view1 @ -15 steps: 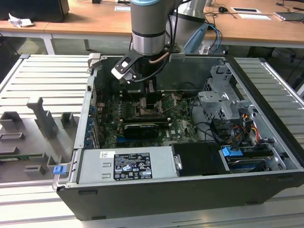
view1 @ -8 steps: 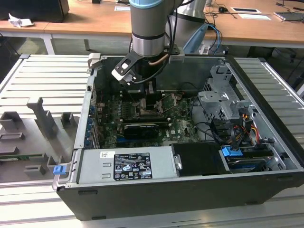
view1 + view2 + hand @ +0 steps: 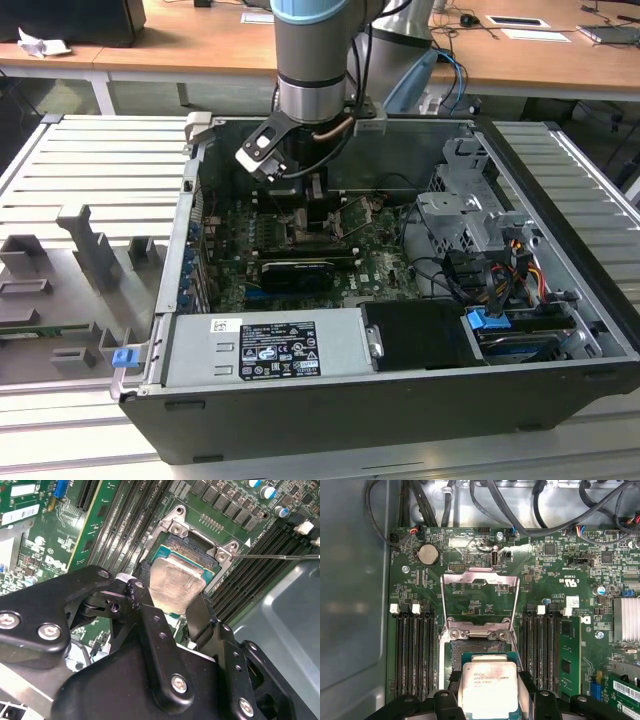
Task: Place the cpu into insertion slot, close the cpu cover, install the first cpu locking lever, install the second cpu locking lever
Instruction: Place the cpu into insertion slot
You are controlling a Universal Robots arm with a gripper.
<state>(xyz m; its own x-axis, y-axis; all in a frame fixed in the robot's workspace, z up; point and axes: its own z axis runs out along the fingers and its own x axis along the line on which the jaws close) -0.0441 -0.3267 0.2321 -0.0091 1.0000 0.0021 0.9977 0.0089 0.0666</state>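
Firstly, at the exterior view's left: ribbed grey counter (image 3: 100, 160), carrying grey moulded fixtures (image 3: 90, 250). Small blue clip (image 3: 122, 357) just beside the near corner of the case.

Centre: open black computer case (image 3: 400, 420), resting on the counter with the green motherboard (image 3: 380, 255) facing up. Silver power supply (image 3: 270, 345) with a printed label along the near wall.

Above the board: grey arm (image 3: 315, 60) reaching down, gripper (image 3: 313, 215) low inside the case over the middle of the board.

In both wrist views: two black fingers (image 3: 150, 615) partly closed, clamped on opposite edges of the cpu (image 3: 490, 687). Silvery-tan top facing up, chip held over the socket (image 3: 480, 650) and slightly tilted in the second wrist view. Seating in the socket not determinable.

Beyond the socket in the first wrist view: cpu cover (image 3: 470, 578) open on its hinge, board visible through its window. Rows of black memory slots (image 3: 412, 650) on both sides of the socket.

In the second wrist view: thin silvery rod (image 3: 280, 556) running out from a socket corner across the slots.

Exterior view's right: grey metal drive cage (image 3: 465, 215), coloured cables (image 3: 520, 265), blue tab (image 3: 488, 322).
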